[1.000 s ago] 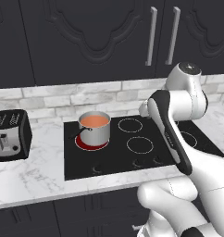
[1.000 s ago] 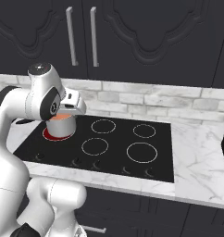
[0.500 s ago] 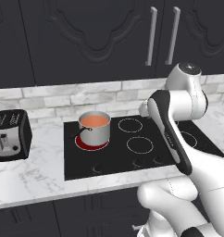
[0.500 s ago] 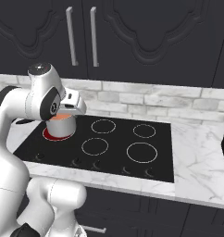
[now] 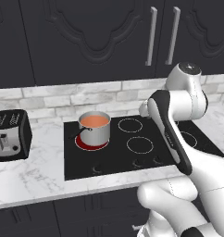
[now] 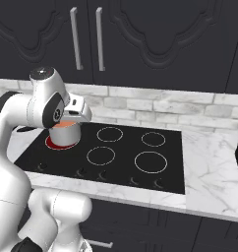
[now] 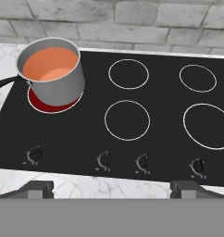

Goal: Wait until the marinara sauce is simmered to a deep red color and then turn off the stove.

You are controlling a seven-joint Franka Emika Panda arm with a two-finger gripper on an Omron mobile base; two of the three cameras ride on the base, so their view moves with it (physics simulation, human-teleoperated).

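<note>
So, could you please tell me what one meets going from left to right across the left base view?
Toaster → saucepan of marinara sauce on the glowing red burner of the stove → unlit ring burners → robot arm.

Dark panelled cabinets (image 5: 86, 37) above a grey brick backsplash (image 7: 132, 21) — white marble counter (image 6: 214, 172) below.

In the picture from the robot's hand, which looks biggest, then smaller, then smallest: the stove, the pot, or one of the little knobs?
1. The stove, stretching right across the hand view.
2. The saucepan, holding pale orange marinara sauce.
3. A knob, tiny, though nearest the camera.
</note>
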